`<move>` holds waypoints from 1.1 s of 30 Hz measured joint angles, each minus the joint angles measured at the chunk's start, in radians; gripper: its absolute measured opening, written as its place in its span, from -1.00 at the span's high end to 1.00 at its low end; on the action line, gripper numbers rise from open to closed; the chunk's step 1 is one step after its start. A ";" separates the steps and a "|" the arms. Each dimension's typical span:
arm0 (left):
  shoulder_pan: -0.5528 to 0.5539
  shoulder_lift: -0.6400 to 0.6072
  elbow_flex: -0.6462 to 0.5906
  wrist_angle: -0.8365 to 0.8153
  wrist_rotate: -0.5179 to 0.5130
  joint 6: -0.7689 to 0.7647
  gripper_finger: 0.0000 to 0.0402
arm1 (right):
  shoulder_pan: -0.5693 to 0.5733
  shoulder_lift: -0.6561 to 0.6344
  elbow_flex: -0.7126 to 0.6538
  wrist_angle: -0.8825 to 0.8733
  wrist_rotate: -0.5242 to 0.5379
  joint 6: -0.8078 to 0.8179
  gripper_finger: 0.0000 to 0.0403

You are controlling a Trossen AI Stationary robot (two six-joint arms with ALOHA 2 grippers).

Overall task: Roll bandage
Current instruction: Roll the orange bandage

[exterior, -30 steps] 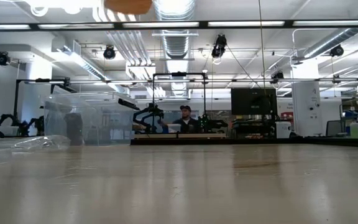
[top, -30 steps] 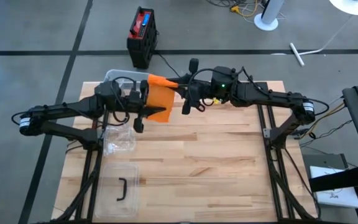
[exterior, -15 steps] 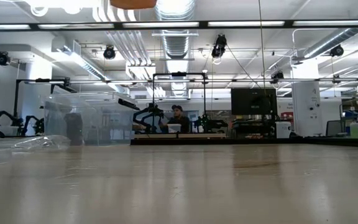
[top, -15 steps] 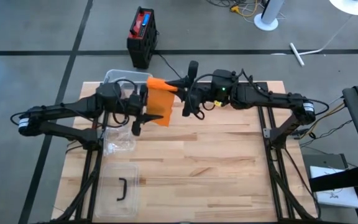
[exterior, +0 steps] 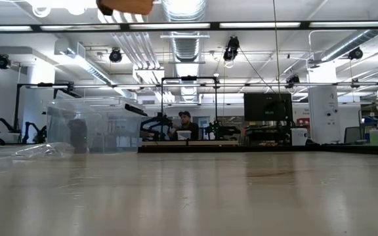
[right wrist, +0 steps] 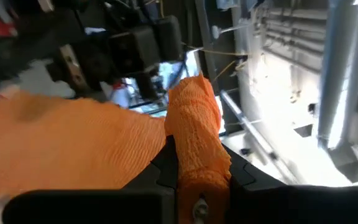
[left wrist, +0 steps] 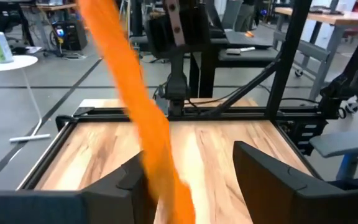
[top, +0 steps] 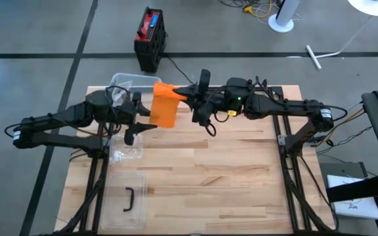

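Here, a clear bin [top: 125, 82] stands at the wooden table's [top: 241, 177] far left edge, its contents hard to make out; a clear lid [top: 126, 200] with a dark handle lies near the front. A crumpled clear bag [top: 127, 149] lies between them, under the left arm. The orange bandage [top: 165, 105] hangs raised above the table, its rolled end pinched in the right gripper [right wrist: 197, 180]. The left gripper [left wrist: 188, 168] stands parted, the loose strip passing between its fingers.
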 joint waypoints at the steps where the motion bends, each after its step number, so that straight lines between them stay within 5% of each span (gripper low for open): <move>1: 0.000 -0.011 -0.011 0.005 -0.003 -0.005 0.08 | 0.000 0.000 0.000 0.011 0.000 -0.015 0.78; 10: 0.000 -0.065 -0.042 0.001 -0.011 0.030 0.04 | -0.001 0.003 0.000 0.030 -0.009 -0.180 0.78; 21: 0.000 -0.129 0.145 0.005 -0.016 0.077 -0.13 | -0.001 0.054 0.000 0.076 0.015 -0.486 0.78; 26: 0.000 -0.119 0.225 -0.030 -0.161 0.025 -0.23 | -0.015 0.098 -0.017 0.225 0.015 -0.613 0.78; 30: 0.000 -0.083 0.284 -0.152 -0.221 0.014 -0.33 | -0.044 0.123 -0.036 0.268 -0.034 -0.587 0.78; 33: 0.000 -0.048 0.305 -0.186 -0.221 0.024 -0.38 | -0.063 0.128 -0.040 0.248 -0.067 -0.366 0.78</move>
